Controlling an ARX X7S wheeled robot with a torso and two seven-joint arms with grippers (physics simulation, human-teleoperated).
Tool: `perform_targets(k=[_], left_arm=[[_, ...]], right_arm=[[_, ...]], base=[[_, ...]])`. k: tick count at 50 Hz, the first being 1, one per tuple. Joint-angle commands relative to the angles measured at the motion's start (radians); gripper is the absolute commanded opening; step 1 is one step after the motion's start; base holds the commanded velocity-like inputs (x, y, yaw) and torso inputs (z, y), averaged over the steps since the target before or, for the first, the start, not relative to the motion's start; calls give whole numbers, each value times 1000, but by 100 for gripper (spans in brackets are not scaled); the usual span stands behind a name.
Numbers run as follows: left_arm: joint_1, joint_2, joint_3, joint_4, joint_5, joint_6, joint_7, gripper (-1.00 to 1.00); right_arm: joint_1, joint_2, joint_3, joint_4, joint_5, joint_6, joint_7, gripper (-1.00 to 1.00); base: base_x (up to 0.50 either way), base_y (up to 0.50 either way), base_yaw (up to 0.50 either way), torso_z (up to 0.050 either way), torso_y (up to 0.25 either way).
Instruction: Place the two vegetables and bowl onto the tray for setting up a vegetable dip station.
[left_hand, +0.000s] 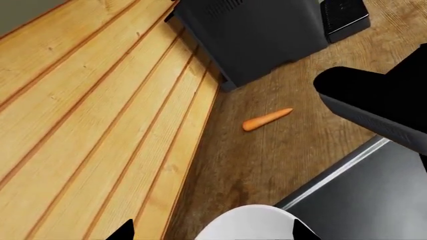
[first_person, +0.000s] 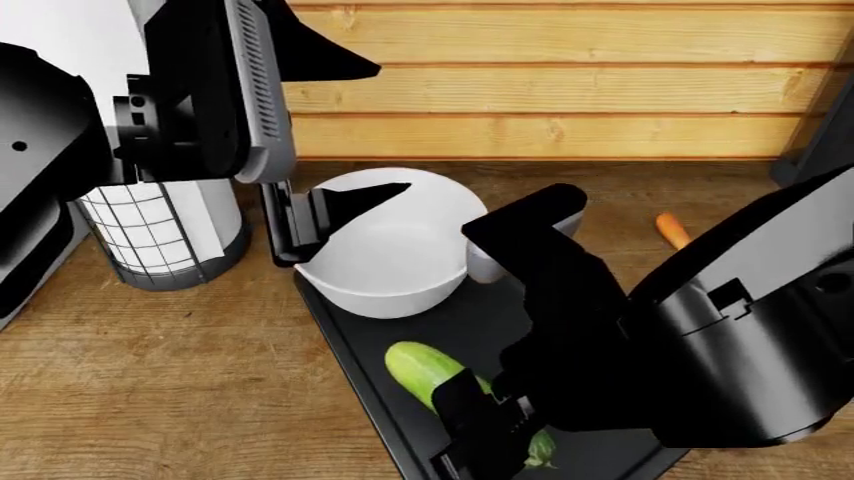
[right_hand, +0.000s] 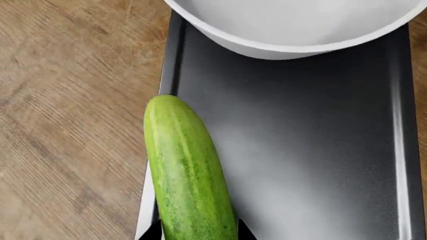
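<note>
At the far left of the head view, a white mesh-patterned cylinder stands on the wooden surface, its upper part hidden behind the left arm. The left claw hangs over the near-left rim of the bowl; one black fingertip reaches over the rim, and whether the fingers press the wall I cannot tell. The bowl is round, deep and glossy white, sitting at the far end of the tray, its right side cut off by the right arm. The tray is flat, black, with a low raised rim, its long axis running from the plank wall toward the near edge of the surface; its near end is covered by the right arm. The cucumber, smooth and green with a rounded end, lies along the tray's left rim, pointing toward the bowl; in the right wrist view it slightly overhangs that rim. The right claw is closed on the cucumber's middle; its near end shows beyond the claw. At the right, the carrot, orange and tapered, lies on the surface well apart from the tray, partly hidden in the head view; the left wrist view shows it whole beside a dark grey box.
</note>
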Motion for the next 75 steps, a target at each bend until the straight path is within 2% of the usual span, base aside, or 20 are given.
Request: perform_targets(k=[1, 50, 51, 69, 75], left_arm=[[5, -5, 1, 3, -3, 0, -3, 100], [24, -3, 2, -2, -15, 15, -16, 100], [24, -3, 1, -2, -16, 15, -16, 100], [28, -4, 3, -1, -18, 18, -20, 100], [29, -2, 3, -6, -17, 25, -21, 100]], right_arm=[[-6, -9, 15, 4, -22, 1, -17, -100], [-116, -4, 16, -23, -103, -22, -79, -100], [-116, -6, 17, -25, -104, -21, -79, 100], [-115, -1, 26, -32, -113, -14, -88, 100], [-75, 31, 43, -49, -90, 16, -87, 100]], base=[[0, 0, 0, 0, 0], [0, 0, 0, 0, 0], [0, 0, 0, 0, 0], [0, 0, 0, 0, 0], [0, 0, 0, 0, 0]])
